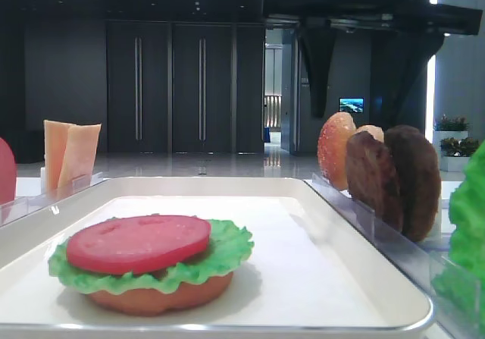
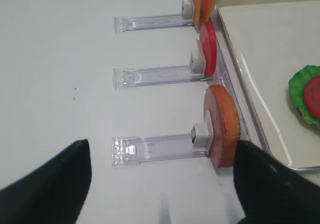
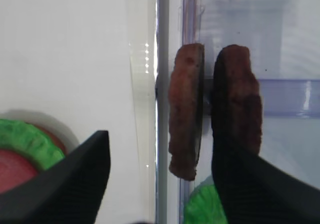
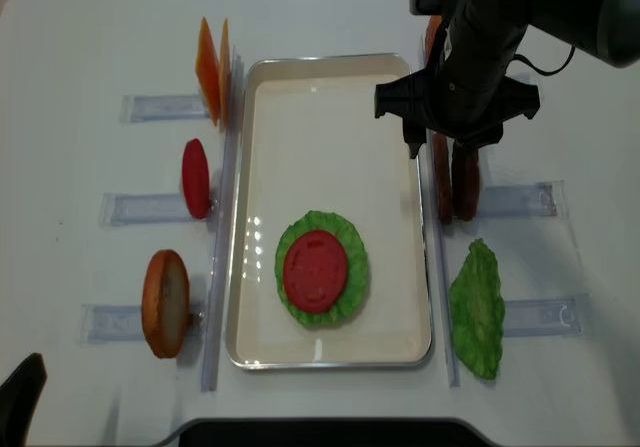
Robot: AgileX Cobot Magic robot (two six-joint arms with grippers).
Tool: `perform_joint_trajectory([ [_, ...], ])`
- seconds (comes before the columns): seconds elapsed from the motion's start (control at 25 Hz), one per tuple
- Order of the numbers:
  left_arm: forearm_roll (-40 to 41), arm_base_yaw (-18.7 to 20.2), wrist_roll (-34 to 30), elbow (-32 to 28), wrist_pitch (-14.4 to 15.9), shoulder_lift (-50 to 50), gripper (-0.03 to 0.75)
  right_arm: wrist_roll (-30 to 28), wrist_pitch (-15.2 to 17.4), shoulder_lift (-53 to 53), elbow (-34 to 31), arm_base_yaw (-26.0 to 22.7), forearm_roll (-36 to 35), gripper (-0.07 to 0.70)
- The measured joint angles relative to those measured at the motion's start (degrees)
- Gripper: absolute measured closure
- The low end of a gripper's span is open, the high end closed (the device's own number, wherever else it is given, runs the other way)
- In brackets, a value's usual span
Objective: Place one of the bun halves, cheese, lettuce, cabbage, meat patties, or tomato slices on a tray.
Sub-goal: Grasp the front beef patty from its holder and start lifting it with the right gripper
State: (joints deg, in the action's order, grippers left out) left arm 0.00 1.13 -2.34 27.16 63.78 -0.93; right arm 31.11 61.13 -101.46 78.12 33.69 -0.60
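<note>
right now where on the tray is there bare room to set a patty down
The far half of the tray is bare, between its far rim and the lettuce stack. The strip nearest the camera is thin. Crowded: the right rim, where the right hand straddles the meat patties.

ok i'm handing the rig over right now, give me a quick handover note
Right gripper: open, above the two meat patties standing in their holder right of the tray; nothing held.
Left gripper: open, empty, over the table beside the spare bun half.
On the tray: bun half, lettuce on it, tomato slice on top.
In holders: cheese, a tomato slice, more lettuce.
Left: probably a patty goes on next.
</note>
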Motion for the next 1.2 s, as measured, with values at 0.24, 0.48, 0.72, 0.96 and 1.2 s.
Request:
perform_joint_trajectory([
  [0.24,0.0,0.0,0.0,0.0,0.0,0.0,0.024,-0.1,0.2,-1.6,0.0,0.0,0.0,0.208],
  [0.48,0.0,0.0,0.0,0.0,0.0,0.0,0.024,-0.1,-0.2,-2.1,0.0,0.0,0.6,0.208],
  [0.72,0.0,0.0,0.0,0.0,0.0,0.0,0.024,-0.1,-0.7,-2.1,0.0,0.0,0.6,0.208],
  [0.96,0.0,0.0,0.0,0.0,0.0,0.0,0.024,-0.1,-0.9,-3.4,0.0,0.0,0.6,0.208],
  [1.2,0.0,0.0,0.0,0.0,0.0,0.0,0.024,-0.1,-0.8,-4.5,0.0,0.0,0.6,0.208],
])
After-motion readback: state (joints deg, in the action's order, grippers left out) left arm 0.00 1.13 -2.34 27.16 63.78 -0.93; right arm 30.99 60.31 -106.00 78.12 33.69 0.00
